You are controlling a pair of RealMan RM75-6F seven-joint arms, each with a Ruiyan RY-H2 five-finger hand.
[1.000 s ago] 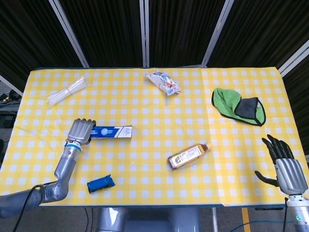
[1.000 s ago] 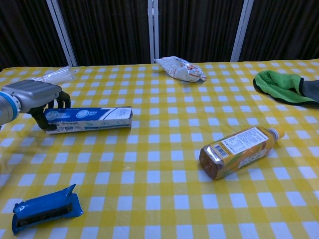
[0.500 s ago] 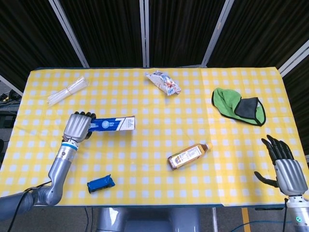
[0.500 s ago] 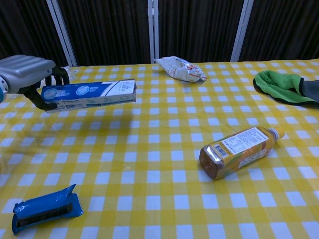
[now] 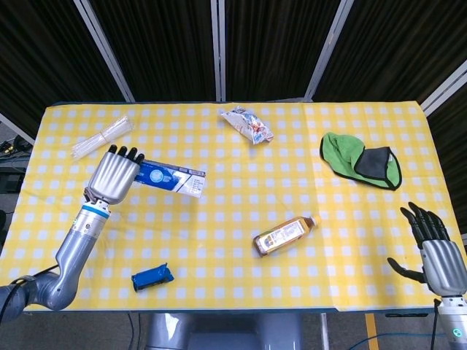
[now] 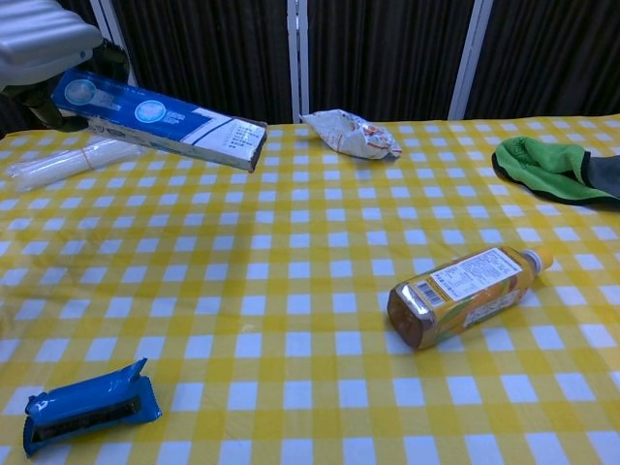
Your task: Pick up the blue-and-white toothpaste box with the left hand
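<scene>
My left hand [image 5: 114, 176] grips the left end of the blue-and-white toothpaste box [image 5: 171, 179], which hangs well above the yellow checked table [image 5: 233, 226]. In the chest view the toothpaste box [image 6: 165, 120] slopes down to the right, with the left hand [image 6: 44, 44] at the top left corner of the frame. My right hand [image 5: 435, 251] stays at the table's near right edge, fingers spread, holding nothing; the chest view does not show it.
A bottle of amber drink [image 5: 285, 233] lies right of centre. A blue packet [image 5: 153, 276] rests near the front left. A clear plastic bundle [image 5: 101, 137] sits far left, a snack bag [image 5: 247, 123] at the back, a green and black cloth [image 5: 363, 159] at the right.
The left hand has lifted the toothpaste box off the table and raised it steadily; its free end now tips downward. The right hand has barely moved.
</scene>
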